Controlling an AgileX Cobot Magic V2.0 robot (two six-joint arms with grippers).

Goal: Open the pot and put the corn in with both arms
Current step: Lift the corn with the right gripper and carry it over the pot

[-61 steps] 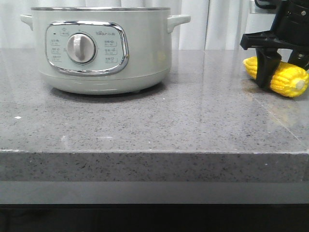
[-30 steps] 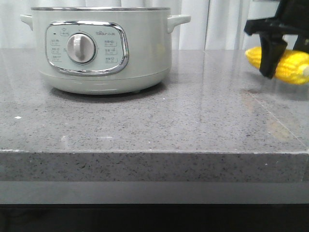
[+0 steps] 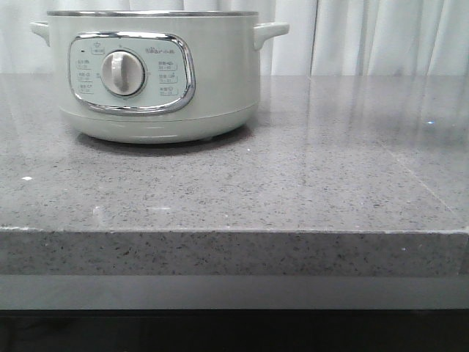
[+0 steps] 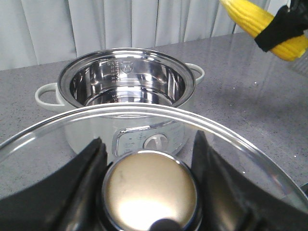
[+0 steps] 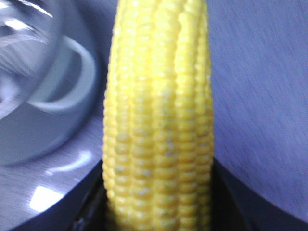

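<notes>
the pot [image 3: 157, 73] sits on the left part of the grey speckled counter [image 3: 293, 183], its chrome-framed panel and round dial [image 3: 122, 72] facing the front camera, and in that view neither arm shows. from the left wrist camera the pot [image 4: 126, 96] stands open, its shiny steel inner bowl bare and its two small side handles sticking out. the left gripper [image 4: 150, 192] is clenched on the brass-coloured knob [image 4: 150, 190] of a glass lid [image 4: 62, 130], one dark finger on each side of the knob, with the lid held off the pot and nearer that camera. the corn [image 4: 262, 26] hangs in the air beyond the pot's far handle, above the counter, with a black finger [image 4: 284, 26] of the right gripper across it. in the right wrist view the corn [image 5: 159, 120] fills the middle, gripped between dark fingers at its lower end, so the right gripper [image 5: 159, 211] is grasping it; a pale-green pot handle [image 5: 72, 77] lies blurred just beside the cob.
</notes>
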